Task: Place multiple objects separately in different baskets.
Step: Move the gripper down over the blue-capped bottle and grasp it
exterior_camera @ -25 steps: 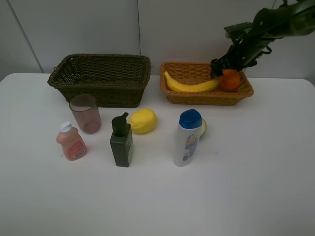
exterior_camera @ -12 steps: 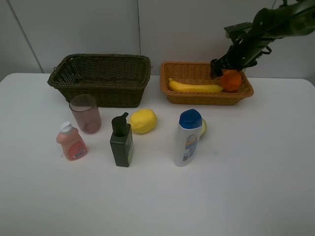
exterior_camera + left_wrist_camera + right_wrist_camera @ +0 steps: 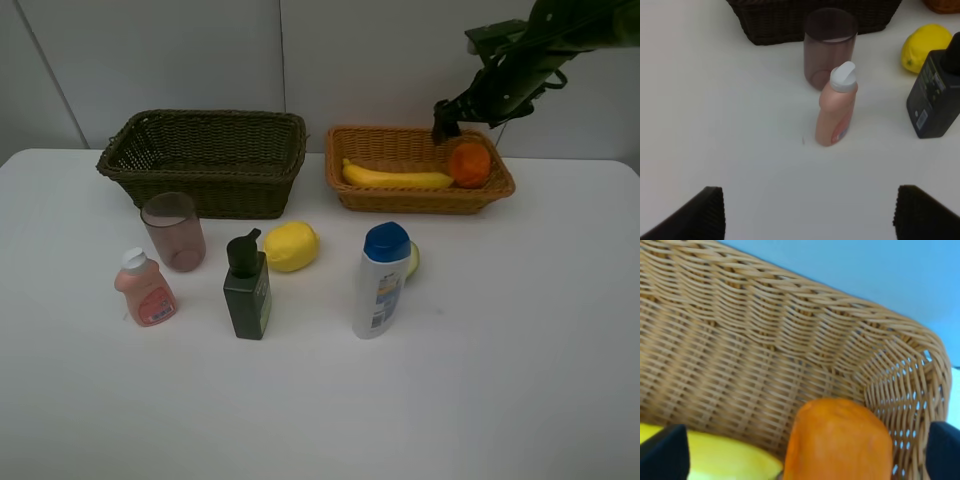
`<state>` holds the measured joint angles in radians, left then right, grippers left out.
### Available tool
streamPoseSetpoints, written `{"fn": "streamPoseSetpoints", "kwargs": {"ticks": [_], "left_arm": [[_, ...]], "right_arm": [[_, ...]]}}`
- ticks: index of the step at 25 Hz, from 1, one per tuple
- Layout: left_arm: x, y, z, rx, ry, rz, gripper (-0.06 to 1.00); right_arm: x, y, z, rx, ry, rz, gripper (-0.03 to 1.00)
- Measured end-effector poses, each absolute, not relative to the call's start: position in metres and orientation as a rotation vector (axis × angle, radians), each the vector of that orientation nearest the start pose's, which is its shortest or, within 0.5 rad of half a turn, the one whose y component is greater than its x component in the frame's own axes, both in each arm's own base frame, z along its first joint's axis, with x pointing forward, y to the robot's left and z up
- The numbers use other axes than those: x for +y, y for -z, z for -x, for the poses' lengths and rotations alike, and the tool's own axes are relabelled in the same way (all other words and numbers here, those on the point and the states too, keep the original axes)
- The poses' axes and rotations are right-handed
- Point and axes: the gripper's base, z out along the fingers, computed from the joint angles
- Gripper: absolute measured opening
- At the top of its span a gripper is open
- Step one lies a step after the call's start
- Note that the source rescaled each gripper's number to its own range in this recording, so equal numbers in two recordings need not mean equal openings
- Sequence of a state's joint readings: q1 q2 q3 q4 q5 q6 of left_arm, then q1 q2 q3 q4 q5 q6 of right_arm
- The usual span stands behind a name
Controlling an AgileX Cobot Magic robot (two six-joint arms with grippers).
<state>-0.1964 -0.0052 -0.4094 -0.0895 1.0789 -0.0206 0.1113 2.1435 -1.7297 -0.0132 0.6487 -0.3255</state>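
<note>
In the light wicker basket lie the banana and the orange. My right gripper hangs open just above the orange, holding nothing, with the banana beside it. The dark basket at the back left holds nothing I can see. In front of it stand the pinkish cup, the small pink bottle, the dark green pump bottle, the lemon and the white blue-capped bottle, which half hides the avocado. My left gripper is open, short of the pink bottle.
The left wrist view also takes in the cup, the lemon, the pump bottle and the dark basket's wall. The objects stand on a white table; a pale wall runs behind both baskets.
The banana has dropped from leaning on the basket's edge to lying flat. My right gripper has lifted up and away from the orange. The left arm's view is given only now.
</note>
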Motion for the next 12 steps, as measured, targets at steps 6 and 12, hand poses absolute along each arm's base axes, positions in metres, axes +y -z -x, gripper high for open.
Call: {"fn": "streamPoseSetpoints", "kwargs": {"ticks": [6, 12], "left_arm": [[-0.008, -0.251, -0.001, 2.145, 0.235, -0.19, 0.9], [-0.008, -0.251, -0.001, 2.145, 0.235, -0.19, 0.9]], "right_arm": [[0.053, -0.222, -0.465, 2.55, 0.058, 0.554, 1.0], [0.053, -0.236, -0.449, 2.66, 0.0, 0.506, 1.0]]}}
